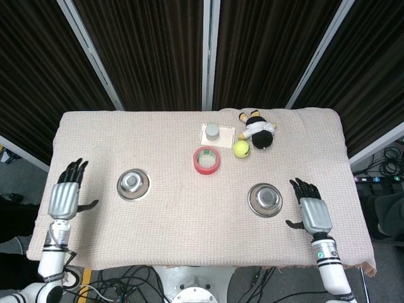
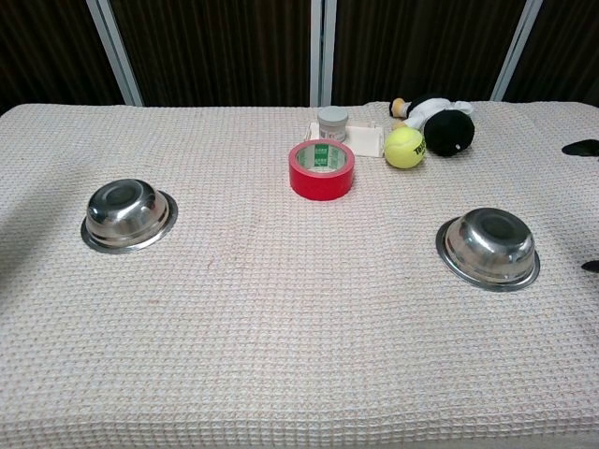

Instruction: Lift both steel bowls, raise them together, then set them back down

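Two steel bowls stand upside down on the cloth-covered table (image 1: 177,218). The left bowl (image 1: 133,184) (image 2: 128,215) lies at the left side, the right bowl (image 1: 265,199) (image 2: 488,247) at the right. My left hand (image 1: 65,196) is off to the left of its bowl, fingers spread, holding nothing. My right hand (image 1: 314,211) is to the right of its bowl, also spread and empty. Neither hand touches a bowl. In the chest view only dark fingertips (image 2: 582,148) of the right hand show at the right edge.
A red tape roll (image 1: 206,159) (image 2: 322,169) lies mid-table. Behind it are a small grey jar on a white tray (image 1: 213,132) (image 2: 332,123), a yellow tennis ball (image 1: 240,149) (image 2: 404,147) and a black-and-white plush toy (image 1: 257,131) (image 2: 440,123). Dark curtains stand behind the table.
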`<action>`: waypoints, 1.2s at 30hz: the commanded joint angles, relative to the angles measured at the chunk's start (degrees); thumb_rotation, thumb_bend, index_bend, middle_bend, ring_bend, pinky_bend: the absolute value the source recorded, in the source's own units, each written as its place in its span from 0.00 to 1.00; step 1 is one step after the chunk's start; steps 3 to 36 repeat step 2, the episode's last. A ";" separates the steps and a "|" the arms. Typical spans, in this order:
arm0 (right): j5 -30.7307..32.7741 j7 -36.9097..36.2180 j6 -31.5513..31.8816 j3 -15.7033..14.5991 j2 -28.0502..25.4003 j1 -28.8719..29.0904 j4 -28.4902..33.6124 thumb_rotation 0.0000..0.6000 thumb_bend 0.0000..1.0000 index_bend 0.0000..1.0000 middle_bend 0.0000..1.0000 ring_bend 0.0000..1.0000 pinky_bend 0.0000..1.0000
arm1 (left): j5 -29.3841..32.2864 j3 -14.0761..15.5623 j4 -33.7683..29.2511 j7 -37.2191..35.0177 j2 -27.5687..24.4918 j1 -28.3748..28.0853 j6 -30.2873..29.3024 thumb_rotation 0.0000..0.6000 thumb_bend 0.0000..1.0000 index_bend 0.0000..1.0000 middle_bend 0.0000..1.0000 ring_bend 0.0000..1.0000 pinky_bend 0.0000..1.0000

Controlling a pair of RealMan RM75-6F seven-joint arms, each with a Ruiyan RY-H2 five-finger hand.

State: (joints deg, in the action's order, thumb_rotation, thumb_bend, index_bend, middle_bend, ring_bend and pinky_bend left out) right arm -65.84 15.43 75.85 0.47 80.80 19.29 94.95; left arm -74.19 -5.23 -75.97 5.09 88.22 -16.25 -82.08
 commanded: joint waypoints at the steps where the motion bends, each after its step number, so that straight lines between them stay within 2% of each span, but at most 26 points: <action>1: -5.00 -3.60 3.87 -1.64 2.97 -3.34 -5.52 1.00 0.00 0.00 0.00 0.00 0.00 | -1.00 2.83 -0.60 -0.23 0.65 5.67 -5.97 1.00 0.09 0.00 0.00 0.00 0.17; 2: -6.14 -4.43 4.98 -1.57 3.98 -3.97 -7.32 1.00 0.00 0.00 0.00 0.00 0.00 | -1.82 3.47 0.15 -1.44 0.97 6.42 -6.47 1.00 0.09 0.00 0.00 0.00 0.17; 36: -6.14 -4.43 4.98 -1.57 3.98 -3.97 -7.32 1.00 0.00 0.00 0.00 0.00 0.00 | -1.82 3.47 0.15 -1.44 0.97 6.42 -6.47 1.00 0.09 0.00 0.00 0.00 0.17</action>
